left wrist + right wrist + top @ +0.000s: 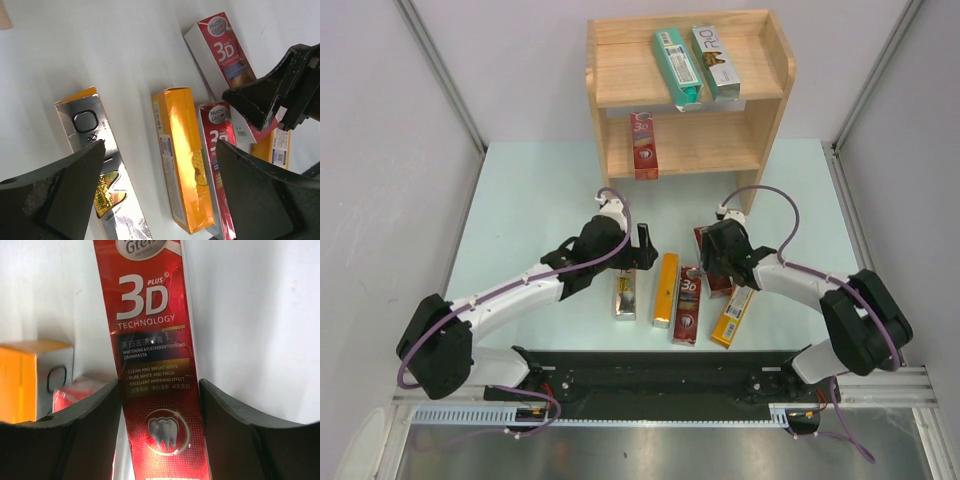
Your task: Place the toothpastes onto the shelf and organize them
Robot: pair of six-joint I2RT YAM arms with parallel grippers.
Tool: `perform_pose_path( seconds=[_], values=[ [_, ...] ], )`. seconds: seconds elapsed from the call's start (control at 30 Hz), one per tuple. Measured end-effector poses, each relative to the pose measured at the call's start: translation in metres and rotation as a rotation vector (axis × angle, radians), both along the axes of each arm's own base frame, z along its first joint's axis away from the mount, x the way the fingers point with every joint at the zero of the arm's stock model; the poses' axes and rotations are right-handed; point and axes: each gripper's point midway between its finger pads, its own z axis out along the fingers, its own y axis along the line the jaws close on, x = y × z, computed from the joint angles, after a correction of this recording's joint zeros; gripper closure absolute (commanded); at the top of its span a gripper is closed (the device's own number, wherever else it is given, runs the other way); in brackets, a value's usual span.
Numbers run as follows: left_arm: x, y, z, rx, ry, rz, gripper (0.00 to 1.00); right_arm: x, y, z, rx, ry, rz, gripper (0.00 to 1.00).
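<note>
While the left gripper (161, 147) is held wide apart above the silver carton (90, 125) and orange carton (177, 120), the right gripper (160, 390) is clamped on a red 3D carton (150, 330) lying on the table (520, 200). A second red carton (687, 305) is seen just beside it; three cartons (677, 65) are set on the shelf (620, 70).

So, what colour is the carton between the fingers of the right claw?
The carton is red with white "3D" lettering; the right wrist view shows it best.
</note>
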Motion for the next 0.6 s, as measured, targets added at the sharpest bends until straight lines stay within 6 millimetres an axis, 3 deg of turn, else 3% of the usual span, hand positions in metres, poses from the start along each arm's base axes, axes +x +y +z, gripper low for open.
perform_pose_path(
  seconds=[0.2,0.4,0.6],
  values=[
    [-0.005,-0.017,0.012,-0.09,-0.005,-0.074,0.0,-0.017,0.007,0.038,0.011,-0.076,0.054,0.61],
    [-0.014,-0.038,0.028,-0.239,-0.002,-0.184,0.0,-0.039,0.035,0.084,0.086,-0.184,0.157,0.61],
    [-0.02,-0.061,0.049,-0.37,-0.013,-0.284,0.0,-0.059,0.06,0.104,0.131,-0.221,0.243,0.61]
  ],
)
